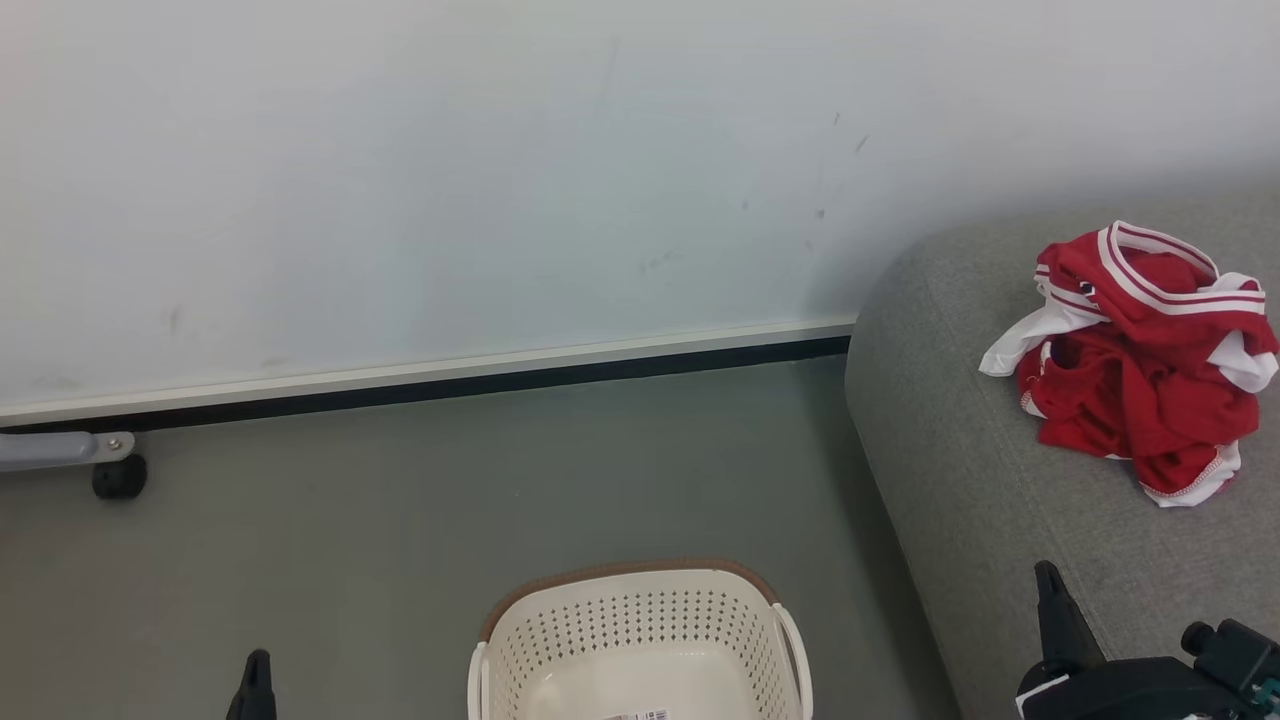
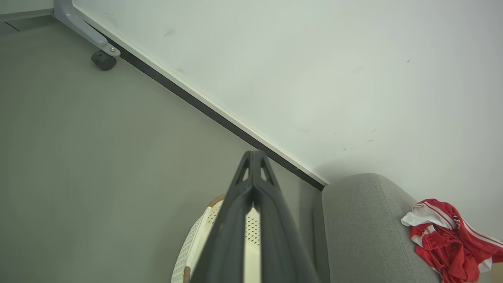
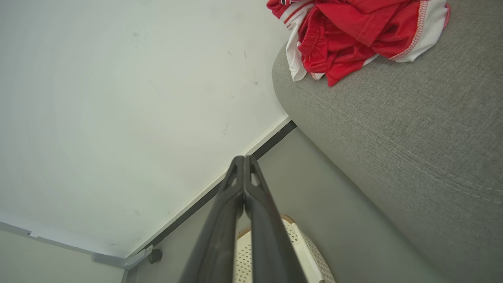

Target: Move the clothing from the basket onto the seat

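The clothing [image 1: 1140, 365], a heap of red garments with white trim, lies on the grey seat [image 1: 960, 480] at the right, also as clothing [image 2: 452, 239] and clothing [image 3: 353, 35] on the seat [image 2: 361, 232], seat [image 3: 412, 137]. The cream basket [image 1: 640, 640] with a brown rim stands on the floor at bottom centre, its visible inside bare apart from a label; basket [image 2: 196, 247], basket [image 3: 302, 247] shows behind the fingers. My left gripper [image 1: 258, 660] [image 2: 254, 154] is shut, left of the basket. My right gripper [image 1: 1047, 572] [image 3: 243, 158] is shut, over the seat's front.
A pale wall [image 1: 500, 180] with a dark baseboard runs behind the grey floor [image 1: 350, 520]. A grey metal leg with a black caster [image 1: 118, 478] stands at the far left by the wall.
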Available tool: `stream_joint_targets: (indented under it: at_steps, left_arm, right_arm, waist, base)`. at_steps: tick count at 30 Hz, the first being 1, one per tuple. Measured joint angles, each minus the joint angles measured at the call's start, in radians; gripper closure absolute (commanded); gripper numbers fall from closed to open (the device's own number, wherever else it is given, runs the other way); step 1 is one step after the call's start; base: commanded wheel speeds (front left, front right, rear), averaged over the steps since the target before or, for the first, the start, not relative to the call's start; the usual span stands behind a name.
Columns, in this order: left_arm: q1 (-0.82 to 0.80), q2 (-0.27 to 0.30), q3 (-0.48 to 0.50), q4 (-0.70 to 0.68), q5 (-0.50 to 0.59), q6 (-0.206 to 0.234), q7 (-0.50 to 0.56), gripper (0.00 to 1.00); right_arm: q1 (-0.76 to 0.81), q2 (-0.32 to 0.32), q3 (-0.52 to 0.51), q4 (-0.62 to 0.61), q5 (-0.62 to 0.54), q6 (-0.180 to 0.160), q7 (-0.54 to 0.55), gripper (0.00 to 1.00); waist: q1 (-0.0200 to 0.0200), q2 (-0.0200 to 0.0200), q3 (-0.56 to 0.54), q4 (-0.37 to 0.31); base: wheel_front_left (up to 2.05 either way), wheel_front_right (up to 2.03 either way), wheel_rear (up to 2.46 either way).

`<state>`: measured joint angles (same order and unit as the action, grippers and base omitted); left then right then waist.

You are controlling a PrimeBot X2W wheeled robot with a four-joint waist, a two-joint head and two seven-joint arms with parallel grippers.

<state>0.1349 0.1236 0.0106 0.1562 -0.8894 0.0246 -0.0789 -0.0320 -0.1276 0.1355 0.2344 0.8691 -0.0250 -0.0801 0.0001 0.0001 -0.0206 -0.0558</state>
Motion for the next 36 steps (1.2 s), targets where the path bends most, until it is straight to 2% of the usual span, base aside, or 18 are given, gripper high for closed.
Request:
stream_joint_targets:
  at_steps: [36]
  left_arm:
    - [-0.132,-0.052,0.05,0.088,-0.446,-0.096,0.125,1.0]
  right_arm:
    - [-0.03,0.052,-0.172,0.04,0.467,0.091,0.124,1.0]
  waist:
    - [-0.0001,0.0,0.014,0.036]
  base:
    - [0.0,0.0,0.0]
